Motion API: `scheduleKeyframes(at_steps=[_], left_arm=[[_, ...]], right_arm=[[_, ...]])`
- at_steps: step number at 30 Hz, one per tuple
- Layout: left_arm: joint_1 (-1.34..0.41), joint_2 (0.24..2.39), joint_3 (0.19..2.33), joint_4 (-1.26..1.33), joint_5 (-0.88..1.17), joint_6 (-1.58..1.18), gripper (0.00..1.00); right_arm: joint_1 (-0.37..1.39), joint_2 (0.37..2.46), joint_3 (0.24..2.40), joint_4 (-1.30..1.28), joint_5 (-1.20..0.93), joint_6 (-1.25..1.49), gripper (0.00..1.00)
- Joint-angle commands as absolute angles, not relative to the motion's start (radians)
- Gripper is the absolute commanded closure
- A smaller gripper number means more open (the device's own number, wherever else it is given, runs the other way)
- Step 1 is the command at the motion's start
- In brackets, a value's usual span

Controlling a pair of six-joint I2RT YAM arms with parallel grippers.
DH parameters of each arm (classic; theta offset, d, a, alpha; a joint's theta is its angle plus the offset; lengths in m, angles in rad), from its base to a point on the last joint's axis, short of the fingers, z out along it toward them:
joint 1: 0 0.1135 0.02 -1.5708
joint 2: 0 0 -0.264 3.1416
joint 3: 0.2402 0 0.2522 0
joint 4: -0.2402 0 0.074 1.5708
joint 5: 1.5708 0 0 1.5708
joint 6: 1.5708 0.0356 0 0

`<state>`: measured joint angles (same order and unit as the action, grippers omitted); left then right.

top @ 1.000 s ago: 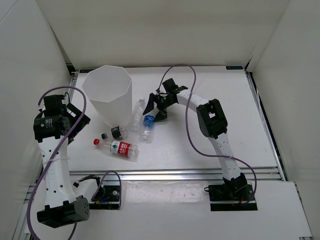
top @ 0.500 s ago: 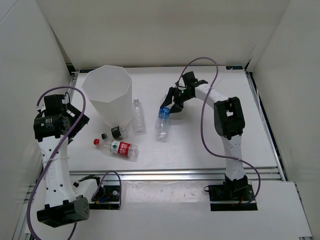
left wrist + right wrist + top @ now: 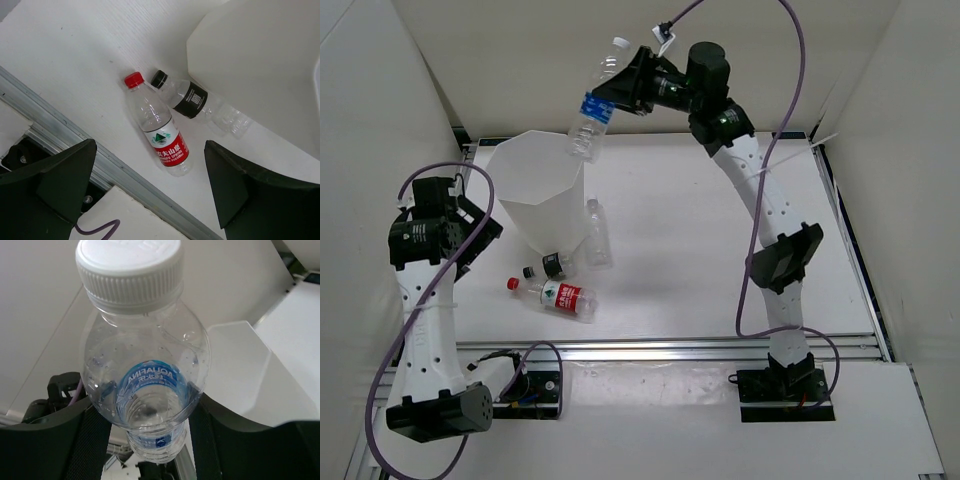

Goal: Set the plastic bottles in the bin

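With right hand (image 3: pixel 628 88), pinches blue-labelled bottle (image 3: pixel 592 108) high over rim of the bin (image 3: pixel 535 205), on this arm's side; long axis tilted, base down toward opening, cap up.

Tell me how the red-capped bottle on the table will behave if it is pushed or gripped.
The red-capped bottle lies on its side on the flat table, so a sideways push would probably roll it. No liquid shows inside, so it is likely light, and its thin clear wall may dent under a firm grip.

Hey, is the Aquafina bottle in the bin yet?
Not yet. The right pincer holds the Aquafina bottle tilted in the air, near the bin rim.
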<state>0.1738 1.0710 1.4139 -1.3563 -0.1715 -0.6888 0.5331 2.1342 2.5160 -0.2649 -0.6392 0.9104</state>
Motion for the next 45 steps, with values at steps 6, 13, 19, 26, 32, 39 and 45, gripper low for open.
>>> scheduleKeyframes(at_steps=[6,13,19,26,32,39,45], left_arm=[[0.106,1.089,1.447,-1.428,-0.149,-0.673,0.00],[0.095,1.100,1.459,-1.428,-0.149,-0.673,0.00],[0.095,1.081,1.459,-1.428,-0.169,-0.693,0.00],[0.095,1.039,1.459,-1.428,-0.224,-0.703,0.00],[0.095,1.029,1.410,-1.428,-0.244,-0.722,0.00],[0.095,1.039,1.351,-1.428,-0.224,-0.732,0.00],[0.095,1.039,1.342,-1.428,-0.213,-0.712,0.00]], right_arm=[[0.626,2.238,2.553,-0.067,-0.462,0.937,0.80],[0.635,2.241,2.551,-0.136,-0.475,0.839,0.24],[0.583,1.989,2.357,-0.256,-0.404,0.675,0.00],[0.442,1.832,1.831,-0.196,-0.477,0.755,0.00],[0.451,1.939,1.618,-0.173,-0.626,0.704,0.00],[0.488,2.213,1.767,-0.225,-0.772,0.660,0.00],[0.520,2.362,1.910,-0.264,-0.818,0.660,0.00]])
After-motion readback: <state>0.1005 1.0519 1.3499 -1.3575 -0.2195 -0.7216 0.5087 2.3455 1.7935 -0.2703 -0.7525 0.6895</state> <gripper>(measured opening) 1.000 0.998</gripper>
